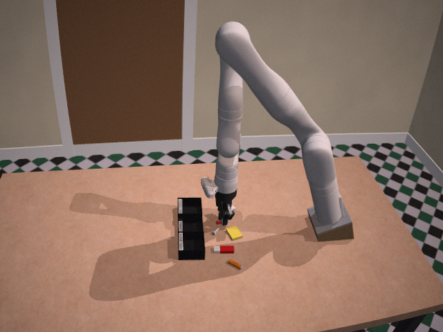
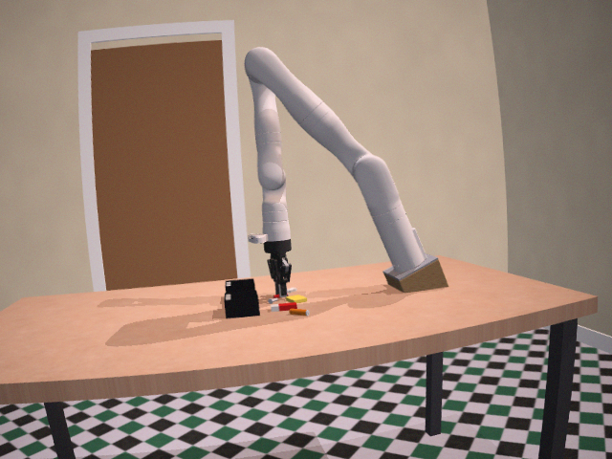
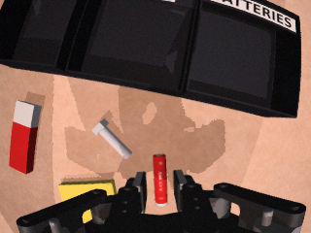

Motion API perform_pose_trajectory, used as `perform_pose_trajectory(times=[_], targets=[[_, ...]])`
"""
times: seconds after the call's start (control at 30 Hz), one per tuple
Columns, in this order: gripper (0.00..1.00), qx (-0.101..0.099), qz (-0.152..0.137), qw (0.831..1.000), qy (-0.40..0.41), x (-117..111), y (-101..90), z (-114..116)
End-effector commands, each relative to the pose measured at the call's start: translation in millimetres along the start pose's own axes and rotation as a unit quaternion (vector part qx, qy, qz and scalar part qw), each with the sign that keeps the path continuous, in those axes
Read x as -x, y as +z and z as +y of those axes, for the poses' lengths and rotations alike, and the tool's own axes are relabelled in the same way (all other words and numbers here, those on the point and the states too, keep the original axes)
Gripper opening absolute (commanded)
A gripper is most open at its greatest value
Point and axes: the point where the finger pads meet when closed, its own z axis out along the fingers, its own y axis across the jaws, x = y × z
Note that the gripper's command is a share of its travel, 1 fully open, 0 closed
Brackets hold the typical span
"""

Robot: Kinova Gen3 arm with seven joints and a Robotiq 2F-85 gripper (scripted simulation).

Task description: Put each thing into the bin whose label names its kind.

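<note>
Three black bins stand in a row. A small red battery lies on the table in front of the GAMES and BATTERIES bins. My gripper is low over it, narrowly open, one finger on each side of the battery's near end and not gripping it. A grey bolt lies just left of the battery.
A yellow block, a red-and-white block and an orange battery lie on the table near the bins. A small white thing shows beside the fingers.
</note>
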Motion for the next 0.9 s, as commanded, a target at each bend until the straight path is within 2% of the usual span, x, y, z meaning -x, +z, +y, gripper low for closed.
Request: perform_pose_trajectory(times=[0.0, 0.23, 0.27, 0.87], targets=[[0.24, 0.002, 0.003, 1.000, 0.000, -3.0, 1.4, 2.7], [0.24, 0.001, 0.001, 1.000, 0.000, -1.5, 0.7, 1.4], [0.05, 0.001, 0.001, 1.000, 0.000, -1.5, 0.7, 1.4], [0.05, 0.001, 0.001, 1.000, 0.000, -1.5, 0.7, 1.4]])
